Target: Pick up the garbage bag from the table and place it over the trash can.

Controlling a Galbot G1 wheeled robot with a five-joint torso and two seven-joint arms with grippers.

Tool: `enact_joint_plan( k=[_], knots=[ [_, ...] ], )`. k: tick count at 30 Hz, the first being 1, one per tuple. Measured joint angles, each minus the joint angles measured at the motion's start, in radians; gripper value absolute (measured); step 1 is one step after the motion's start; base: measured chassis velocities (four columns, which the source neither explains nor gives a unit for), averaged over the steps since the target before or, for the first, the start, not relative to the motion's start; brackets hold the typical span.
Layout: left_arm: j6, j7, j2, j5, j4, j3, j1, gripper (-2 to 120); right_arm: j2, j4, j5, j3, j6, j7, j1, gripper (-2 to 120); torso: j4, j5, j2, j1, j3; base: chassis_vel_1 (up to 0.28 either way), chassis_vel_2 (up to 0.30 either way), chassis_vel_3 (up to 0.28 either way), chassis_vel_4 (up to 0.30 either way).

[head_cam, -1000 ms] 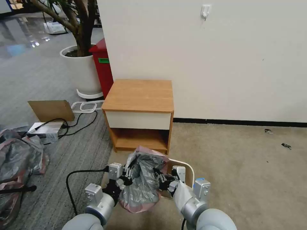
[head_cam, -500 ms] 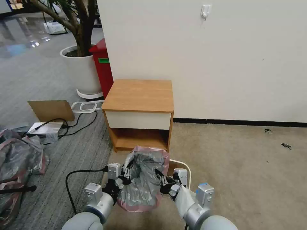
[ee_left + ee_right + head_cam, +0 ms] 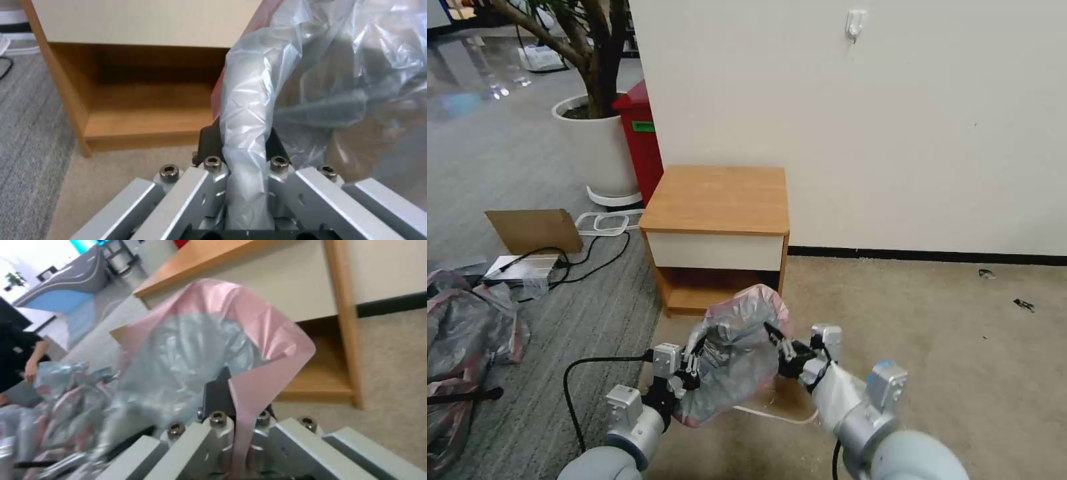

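The garbage bag, crinkly grey plastic with a pinkish rim, hangs stretched between my two grippers low in front of the table. My left gripper is shut on a bunched grey fold, seen close in the left wrist view with the left gripper. On the bag's other side my right gripper is shut on its rim. The right wrist view shows that gripper pinching the pink band of the bag. Under the bag, a curved strip of the trash can's pale rim shows; the rest is hidden.
A red bin and a white planter stand behind the table to the left, against the wall. A heap of grey-pink bags, a cardboard sheet and a black cable lie on the left floor. Bare carpet spreads to the right.
My right gripper has swung to the right and farther out, pulling the bag's mouth wider and lifting its top edge. The left gripper has stayed put.
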Motion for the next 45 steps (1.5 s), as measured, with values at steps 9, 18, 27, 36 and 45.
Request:
enact_joint_plan(
  k=[9,18,27,36,45],
  knots=[
    [-0.036,0.002,0.001,-0.003,-0.008,-0.008,0.012,5,-0.047,-0.020,0.017,0.052,0.016,0.001,-0.010,0,0.0000,0.0000,0.000,0.000,0.000,0.000,0.000,0.000,0.000],
    [-0.088,0.021,-0.001,-0.024,0.004,-0.013,0.018,5,-0.094,-0.019,0.017,0.119,0.033,0.001,-0.050,0,-0.0001,0.0000,0.000,0.000,0.000,0.000,0.000,0.000,0.000],
    [-0.089,0.021,-0.001,-0.057,0.004,-0.023,0.010,5,-0.119,-0.012,0.013,0.166,0.045,0.001,-0.089,0,0.0000,-0.0001,0.000,0.000,0.000,0.000,0.000,0.000,0.000],
    [-0.088,0.016,-0.003,-0.075,0.001,-0.031,0.004,5,-0.121,-0.014,-0.009,0.172,0.056,0.001,-0.114,0,0.0000,-0.0001,0.000,0.000,0.000,0.000,0.000,0.000,0.000],
    [-0.082,0.013,-0.009,-0.102,0.000,-0.040,-0.005,5,-0.139,-0.017,-0.023,0.207,0.067,-0.002,-0.149,0,0.0000,0.0000,0.000,0.000,0.000,0.000,0.000,0.000,0.000]
  ],
)
